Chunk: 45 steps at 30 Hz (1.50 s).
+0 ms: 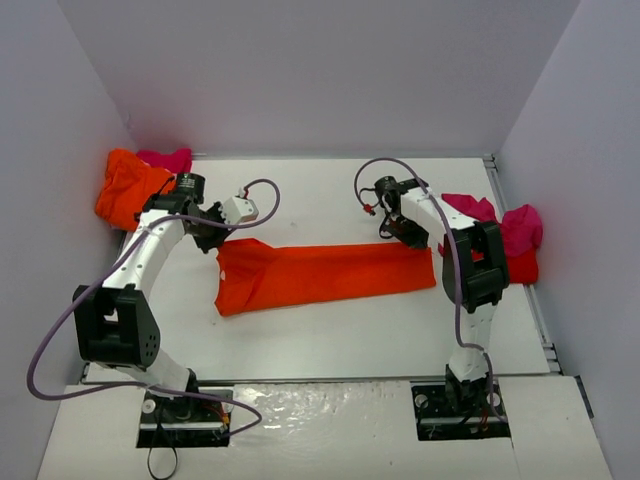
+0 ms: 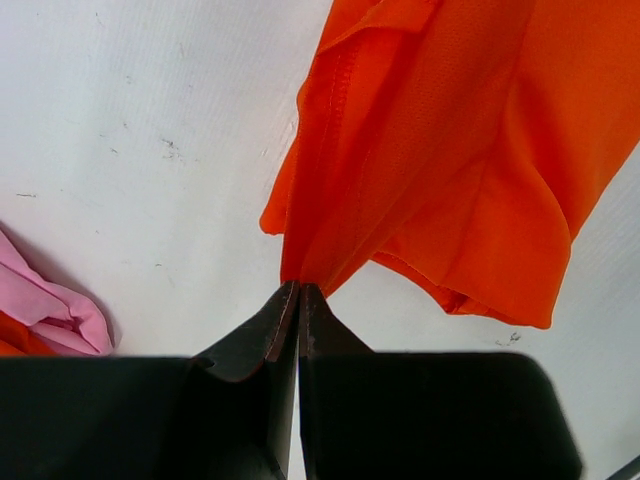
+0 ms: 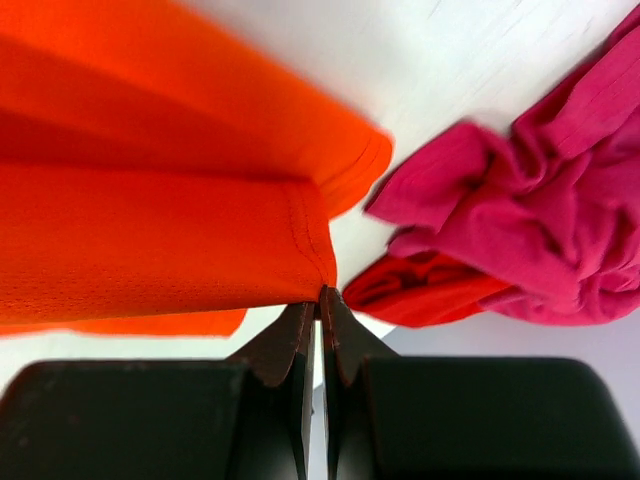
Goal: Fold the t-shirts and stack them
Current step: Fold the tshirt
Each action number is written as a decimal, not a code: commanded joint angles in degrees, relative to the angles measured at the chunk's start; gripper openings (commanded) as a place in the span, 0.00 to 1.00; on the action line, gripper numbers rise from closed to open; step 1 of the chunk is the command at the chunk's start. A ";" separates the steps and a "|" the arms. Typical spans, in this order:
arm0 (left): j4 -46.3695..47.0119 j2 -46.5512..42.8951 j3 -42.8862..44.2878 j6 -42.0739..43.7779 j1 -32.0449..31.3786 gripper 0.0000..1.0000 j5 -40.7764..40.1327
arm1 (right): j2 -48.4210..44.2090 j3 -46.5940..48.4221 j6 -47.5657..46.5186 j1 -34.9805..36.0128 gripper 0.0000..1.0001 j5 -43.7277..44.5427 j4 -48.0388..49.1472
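— How is the light from above?
— Bright, even and diffuse. Only faint, soft shadows lie on the counter (image 1: 330, 330), and the near strip (image 1: 330, 415) carries a wavy sheen.
— And at your wrists?
— On the left the orange shirt (image 2: 450, 150) is sharp, its weave and stitching clear, with a soft shadow under its hem. My left jaws come out near-black, with little detail. On the right, the stitching by my right jaws is crisp, but that shirt's far folds and the pink shirt (image 3: 520, 220) smear into blur.
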 commanded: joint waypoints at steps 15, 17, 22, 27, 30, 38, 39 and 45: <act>22.20 5.12 3.12 -12.17 0.09 0.11 -10.25 | 1.77 7.86 4.56 -0.99 0.59 9.77 6.32; 22.95 6.52 4.26 -13.21 0.09 0.18 -11.05 | 1.12 7.53 4.71 -0.99 0.59 10.60 7.00; 25.36 8.17 6.01 -15.45 -0.08 0.22 -11.79 | -0.80 6.11 4.87 -0.99 0.59 12.33 9.07; 21.68 2.99 4.14 -15.74 -0.58 0.01 -7.98 | -6.51 2.94 3.37 -0.73 0.12 10.09 10.07; 18.85 -1.64 0.93 -14.46 -0.79 0.00 -3.78 | -8.67 1.09 2.86 0.06 0.00 7.46 9.90; 10.53 -5.36 -8.37 -12.13 -3.57 0.00 3.50 | -4.10 1.79 2.45 0.86 0.00 3.22 8.65; 9.59 -5.44 -9.21 -11.80 -4.22 0.00 3.81 | -2.62 3.19 2.64 1.19 0.00 2.80 8.27; 4.59 -5.19 -12.80 -9.50 -6.34 0.00 5.29 | 4.09 8.61 2.47 4.36 0.00 2.47 6.22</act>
